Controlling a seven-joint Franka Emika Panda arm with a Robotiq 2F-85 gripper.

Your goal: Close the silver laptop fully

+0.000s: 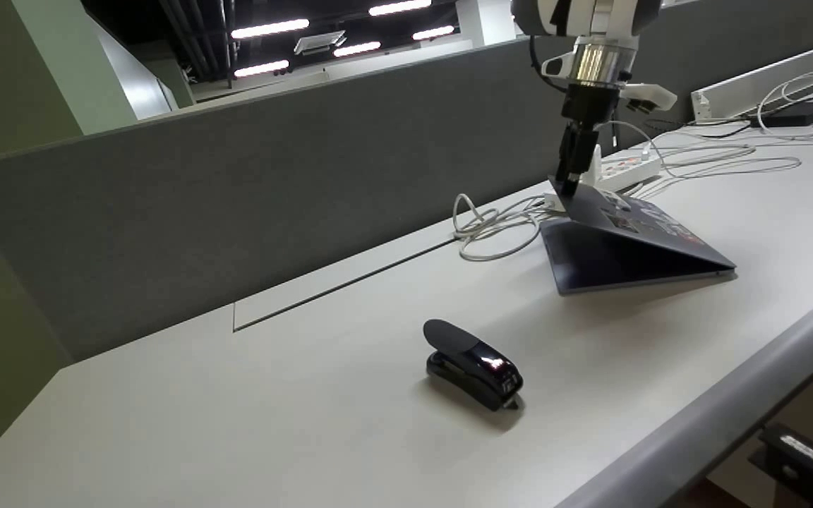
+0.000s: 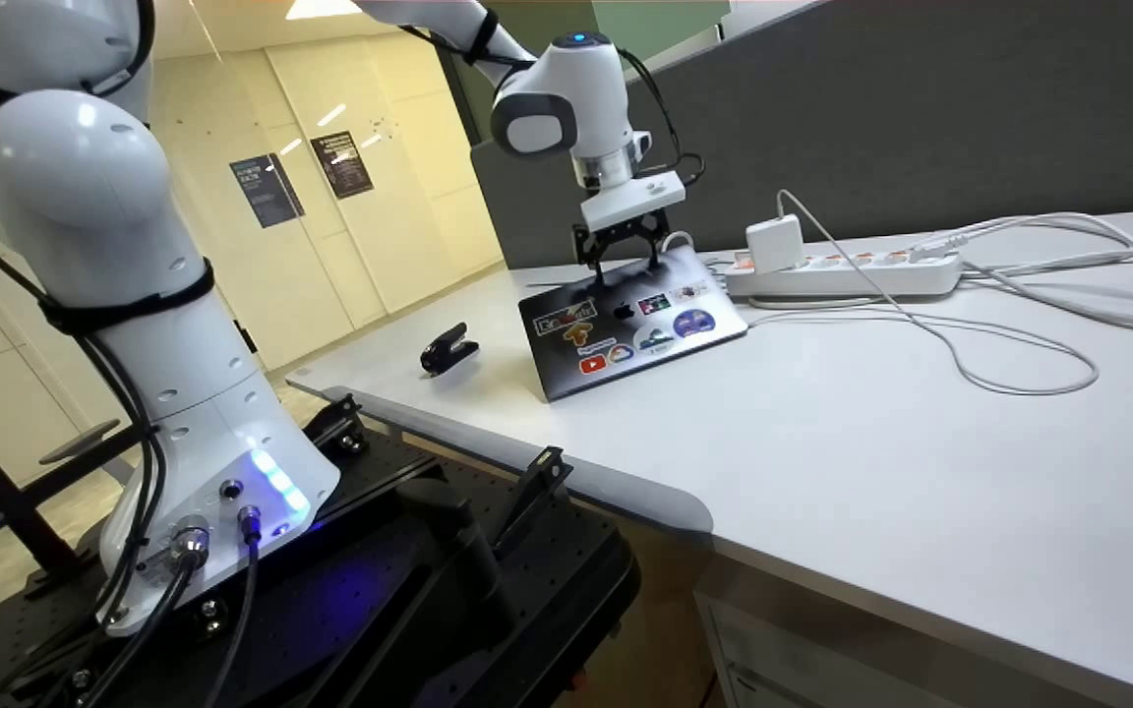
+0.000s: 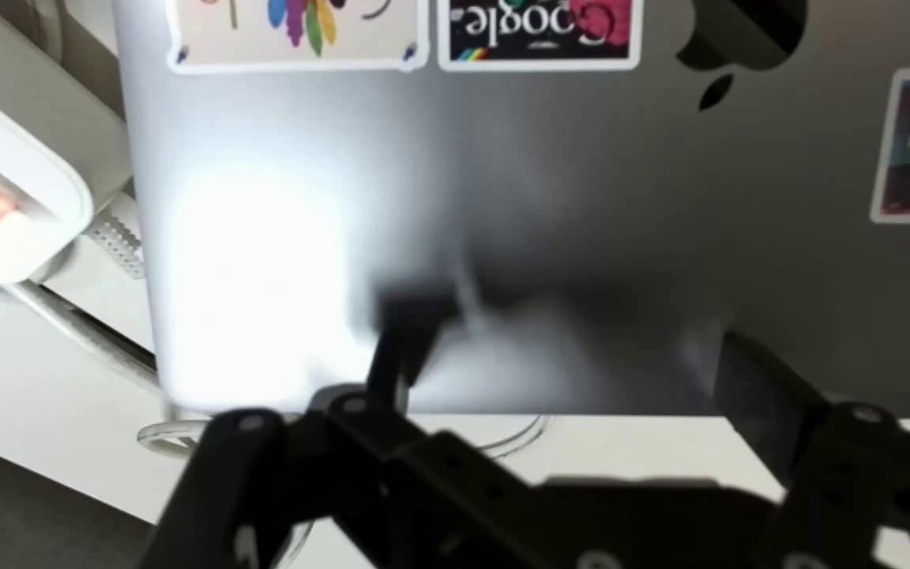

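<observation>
The silver laptop [image 1: 650, 227] stands on the white table with its lid partly lowered, a wedge-shaped gap open between lid and base. Its stickered lid outside faces up in an exterior view [image 2: 594, 313] and fills much of the wrist view [image 3: 581, 174]. My gripper [image 1: 567, 188] points down at the lid's raised free edge. In an exterior view its two fingers [image 2: 626, 272] are spread apart on the lid's outer side. In the wrist view the gripper [image 3: 569, 332] is open, with nothing between the fingers; the tips appear to touch the lid. The keyboard is hidden.
A black stapler-like object [image 1: 473, 367] lies on the table apart from the laptop. A white power strip [image 2: 852, 277] with a charger [image 2: 775, 244] stands close beside the laptop. Loose white cables [image 1: 495, 229] lie behind it. A grey partition [image 1: 272, 212] runs along the table's back.
</observation>
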